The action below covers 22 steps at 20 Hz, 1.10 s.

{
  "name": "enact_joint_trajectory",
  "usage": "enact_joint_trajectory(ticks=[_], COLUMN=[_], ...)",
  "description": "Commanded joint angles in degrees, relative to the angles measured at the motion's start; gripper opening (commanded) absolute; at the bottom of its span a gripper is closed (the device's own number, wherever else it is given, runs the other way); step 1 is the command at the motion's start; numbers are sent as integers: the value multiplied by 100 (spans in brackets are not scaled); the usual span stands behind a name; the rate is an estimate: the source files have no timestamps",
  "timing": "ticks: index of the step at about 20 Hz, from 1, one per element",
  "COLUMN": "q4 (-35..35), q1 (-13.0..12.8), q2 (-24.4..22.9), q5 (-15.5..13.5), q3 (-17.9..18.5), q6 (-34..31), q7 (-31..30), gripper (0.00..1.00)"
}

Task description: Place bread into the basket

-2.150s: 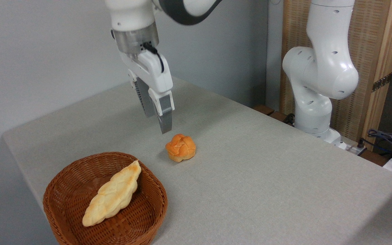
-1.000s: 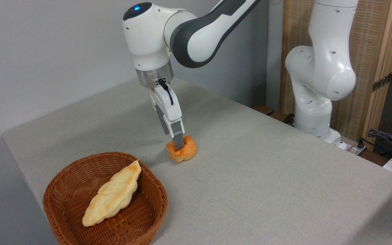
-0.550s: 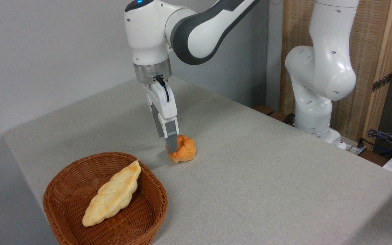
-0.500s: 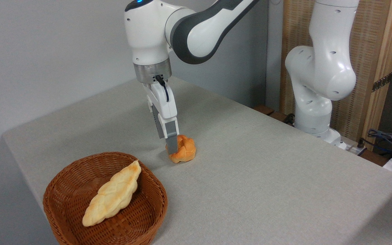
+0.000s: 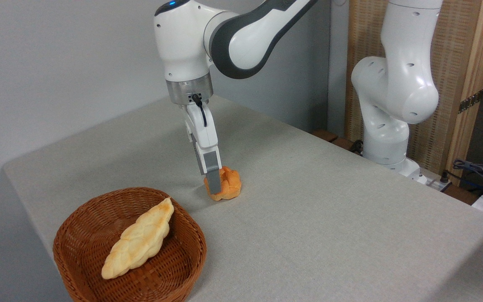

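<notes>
The bread point(image 5: 230, 189), a small orange knotted bun, sits on the grey table right of the basket's far edge. My gripper point(image 5: 219, 184) is down at table height over the bun's left half. The near finger point(image 5: 213, 182) stands open at the bun's front-left side; the far finger is hidden behind it. The bun is not pinched between them and still rests on the table. The reddish-brown wicker basket point(image 5: 72, 226) stands at the front left, about a bun's width from the bread.
A long pale braided loaf point(image 5: 138, 239) lies diagonally inside the basket. The arm's white base point(image 5: 386, 105) rises at the back right beside a wooden panel point(image 5: 463, 75). Cables point(image 5: 482, 174) lie past the table's right edge. The table's left edge runs close to the basket.
The gripper came down from above the table onto the bun. Its near finger shifted to the bun's front-left side and sank a little lower, and the bun is not yet squeezed.
</notes>
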Motion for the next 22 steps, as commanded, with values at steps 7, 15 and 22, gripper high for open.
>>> enact_joint_trajectory(ticks=[7,15,22], q4=[-309,-336,-336], q1=[-43,-52,-60], q2=[-138,-147,-147], q5=[82,82,74], q3=[52,44,8], q6=[30,-294,-392], q7=[92,83,39], gripper=[100,100,100])
